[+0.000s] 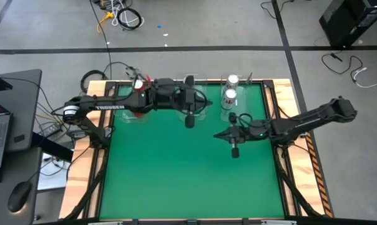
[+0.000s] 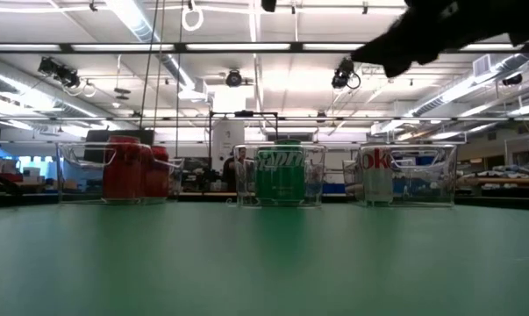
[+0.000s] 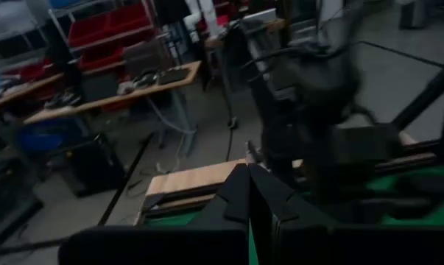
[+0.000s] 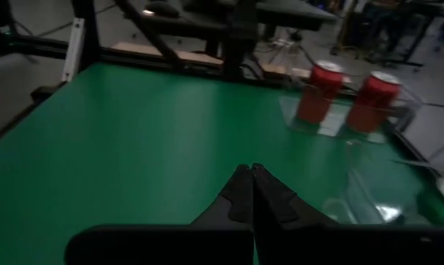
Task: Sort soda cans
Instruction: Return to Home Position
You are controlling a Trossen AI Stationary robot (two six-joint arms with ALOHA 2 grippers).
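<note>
The soda cans are found upright in a row of bins along one edge of the worktop (image 1: 175,181): red cans (image 2: 134,171) in the left clear bin (image 2: 75,180), green cans (image 2: 282,175) in the centre bin (image 2: 317,180), silver-white cans (image 2: 376,174) in the right bin (image 2: 432,180); the left pincer (image 1: 189,120) and right pincer (image 1: 234,150) hang above the worktop, fingers pressed together, nothing carried; the cans are judged thin-walled, smooth and easily dented, fill unknown; a moderate hold across mid-body is advised.
</note>
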